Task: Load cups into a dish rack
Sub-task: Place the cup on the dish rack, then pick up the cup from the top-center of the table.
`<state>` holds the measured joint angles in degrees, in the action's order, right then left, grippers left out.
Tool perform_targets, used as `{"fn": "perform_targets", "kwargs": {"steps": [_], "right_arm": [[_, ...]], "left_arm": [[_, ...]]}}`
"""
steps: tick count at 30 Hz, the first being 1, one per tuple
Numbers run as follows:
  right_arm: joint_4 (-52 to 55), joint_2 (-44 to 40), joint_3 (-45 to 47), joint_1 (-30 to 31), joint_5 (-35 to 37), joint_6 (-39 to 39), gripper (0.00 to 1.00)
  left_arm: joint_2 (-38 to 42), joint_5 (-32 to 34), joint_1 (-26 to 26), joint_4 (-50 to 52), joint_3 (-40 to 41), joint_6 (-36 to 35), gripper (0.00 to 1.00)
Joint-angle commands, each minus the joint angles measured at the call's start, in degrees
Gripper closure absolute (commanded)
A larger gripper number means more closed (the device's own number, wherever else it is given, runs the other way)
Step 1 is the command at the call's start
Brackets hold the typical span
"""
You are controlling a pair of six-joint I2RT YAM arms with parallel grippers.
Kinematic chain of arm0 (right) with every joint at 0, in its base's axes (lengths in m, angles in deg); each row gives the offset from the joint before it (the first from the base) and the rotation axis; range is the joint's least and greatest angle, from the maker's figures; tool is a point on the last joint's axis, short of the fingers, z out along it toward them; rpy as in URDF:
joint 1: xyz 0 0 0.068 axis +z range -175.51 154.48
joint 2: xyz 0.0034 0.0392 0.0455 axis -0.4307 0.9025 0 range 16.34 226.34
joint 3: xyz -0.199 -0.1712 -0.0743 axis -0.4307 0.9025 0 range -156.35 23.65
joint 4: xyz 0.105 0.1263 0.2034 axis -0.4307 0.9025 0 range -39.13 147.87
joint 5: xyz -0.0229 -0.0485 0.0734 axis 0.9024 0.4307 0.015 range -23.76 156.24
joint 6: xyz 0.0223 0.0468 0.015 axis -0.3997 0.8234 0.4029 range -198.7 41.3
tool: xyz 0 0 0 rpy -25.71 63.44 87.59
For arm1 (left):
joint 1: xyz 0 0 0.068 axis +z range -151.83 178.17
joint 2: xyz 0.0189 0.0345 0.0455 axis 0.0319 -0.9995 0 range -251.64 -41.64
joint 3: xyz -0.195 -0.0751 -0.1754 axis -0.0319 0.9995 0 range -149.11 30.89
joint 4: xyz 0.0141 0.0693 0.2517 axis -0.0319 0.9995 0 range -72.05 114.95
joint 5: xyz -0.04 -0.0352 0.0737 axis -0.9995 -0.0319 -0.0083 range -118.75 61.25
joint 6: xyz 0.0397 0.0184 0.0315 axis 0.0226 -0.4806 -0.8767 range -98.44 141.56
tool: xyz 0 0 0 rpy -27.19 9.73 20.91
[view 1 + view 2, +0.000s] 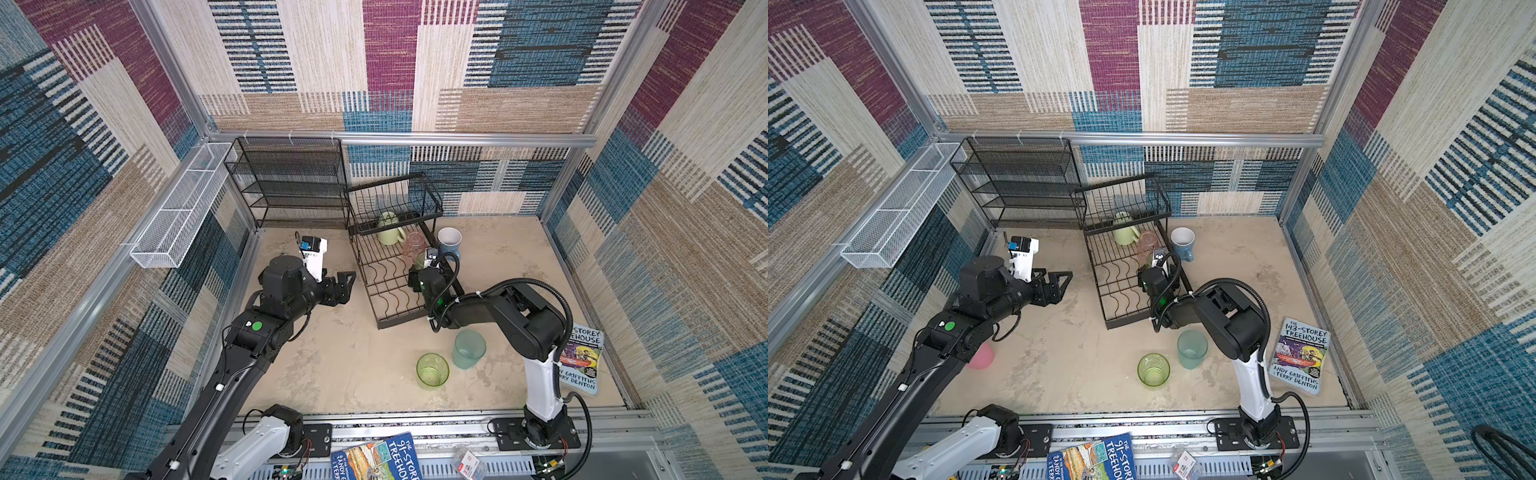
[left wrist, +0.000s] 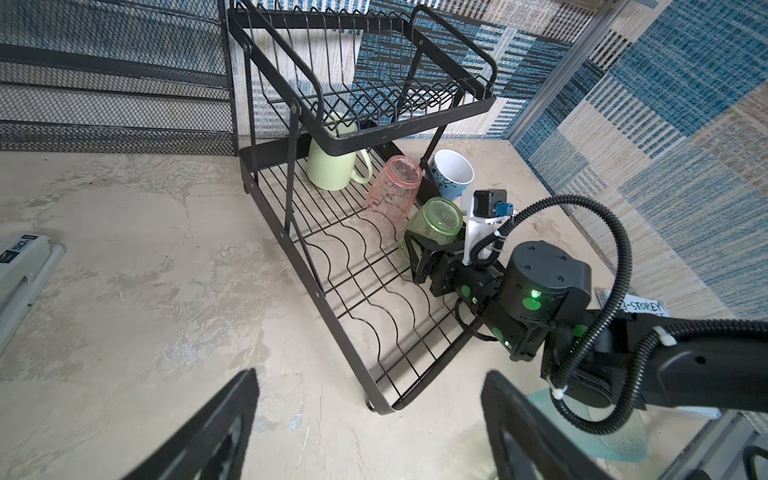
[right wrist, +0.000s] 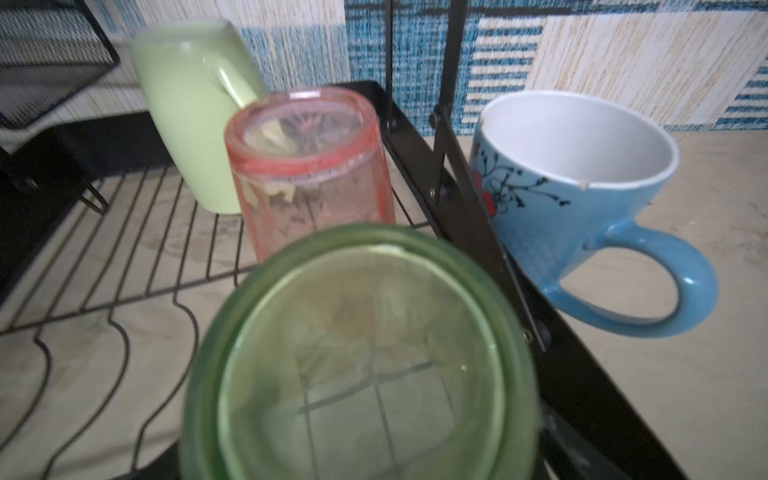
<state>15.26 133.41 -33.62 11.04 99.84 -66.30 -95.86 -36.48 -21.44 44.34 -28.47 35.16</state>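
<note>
While the right gripper [image 2: 432, 247] brackets the upside-down green tumbler [image 2: 436, 218] on the dish rack [image 2: 336, 332]'s lower tray, can't tell if it's squeezing; left gripper [image 1: 348, 286] is spread, empty, rack just ahead.

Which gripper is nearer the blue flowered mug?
Right. The right gripper is at the green tumbler on the dish rack, just across the side rail from the blue flowered mug; the left gripper hovers open beyond the rack's opposite side.
</note>
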Motion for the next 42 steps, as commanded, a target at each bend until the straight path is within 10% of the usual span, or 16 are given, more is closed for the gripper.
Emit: {"fn": "perform_targets", "kwargs": {"steps": [1, 29, 42], "right_arm": [[0.6, -0.06, -0.13, 0.08, 0.67, -0.67, 0.07], [6.93, -31.13, 10.98, 0.42, -4.74, -1.21, 0.0], [31.39, -35.39, -0.91, -14.91, -18.39, 13.38, 0.08]], "left_arm": [[0.1, 0.87, 0.11, -1.13, 0.14, 0.02, 0.12], [1.1, 1.86, 0.14, -1.17, 0.58, 0.02, 0.09], [1.07, 0.7, 0.19, -1.52, 0.81, 0.28, 0.1]]}}
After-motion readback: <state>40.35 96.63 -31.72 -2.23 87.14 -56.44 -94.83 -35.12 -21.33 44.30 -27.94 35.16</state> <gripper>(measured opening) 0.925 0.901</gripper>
